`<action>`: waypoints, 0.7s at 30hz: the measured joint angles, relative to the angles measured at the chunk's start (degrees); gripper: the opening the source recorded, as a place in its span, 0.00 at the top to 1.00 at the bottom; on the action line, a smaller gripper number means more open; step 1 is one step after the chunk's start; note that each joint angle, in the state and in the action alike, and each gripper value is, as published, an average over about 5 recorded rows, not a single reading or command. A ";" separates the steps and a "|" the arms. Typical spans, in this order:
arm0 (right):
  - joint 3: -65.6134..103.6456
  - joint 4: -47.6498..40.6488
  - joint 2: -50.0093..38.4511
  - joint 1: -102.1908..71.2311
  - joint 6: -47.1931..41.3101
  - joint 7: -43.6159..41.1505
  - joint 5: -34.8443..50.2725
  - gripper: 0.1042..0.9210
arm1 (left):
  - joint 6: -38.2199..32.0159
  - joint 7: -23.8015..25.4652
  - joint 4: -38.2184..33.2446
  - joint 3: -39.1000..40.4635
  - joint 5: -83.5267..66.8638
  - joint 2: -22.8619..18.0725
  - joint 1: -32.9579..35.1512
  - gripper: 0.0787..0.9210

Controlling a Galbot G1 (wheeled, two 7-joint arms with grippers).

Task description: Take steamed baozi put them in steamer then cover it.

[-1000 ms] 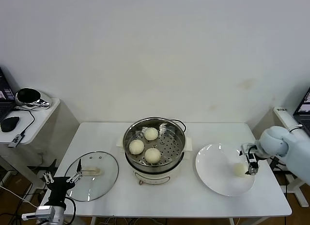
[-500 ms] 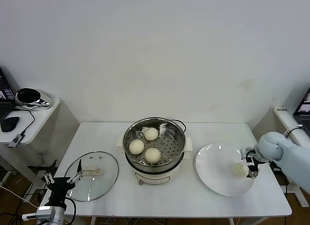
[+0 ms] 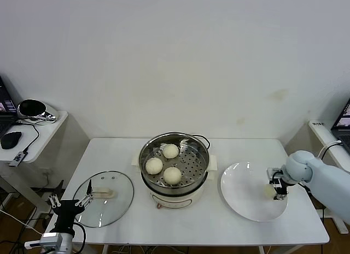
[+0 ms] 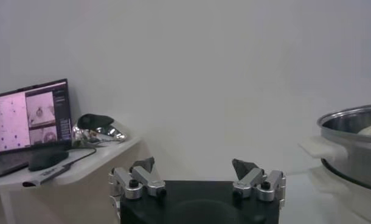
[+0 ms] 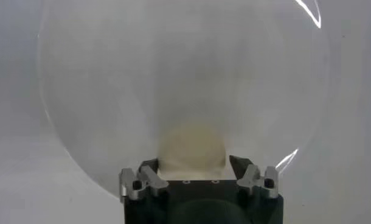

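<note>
The right claw is closing around a small round cream-white dough bun on the flat white plate. Three more buns sit inside the shiny stainless-steel steamer. The left claw hangs spread above the worktop's edge, near the clear glass lid.

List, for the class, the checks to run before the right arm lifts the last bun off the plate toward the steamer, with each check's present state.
1. Right gripper around the last baozi on the white plate: ok, a finger on each side.
2. Grip firm enough to lift: not yet, still closing.
3. Free spot on the steamer tray beside the three baozi: ok.
4. Steamer uncovered: ok, glass cover lies on the table beside it.
5. Left gripper out of the way: ok, open, near the cover.
</note>
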 measured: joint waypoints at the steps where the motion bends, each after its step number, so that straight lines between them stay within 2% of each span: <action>1: -0.19 0.10 -0.07 0.27 0.00 -0.15 0.16 0.37 | 0.00 0.00 0.00 -0.01 0.00 0.02 -0.02 0.12; 11: -5.67 3.30 -2.23 8.63 -1.07 -2.01 4.77 0.40 | -0.01 -0.03 0.29 0.60 -0.02 0.07 -0.71 0.12; 21: -20.58 8.23 -0.24 31.91 -4.31 -2.08 17.29 0.39 | 0.05 -0.06 0.68 1.20 -0.12 0.30 -1.49 0.12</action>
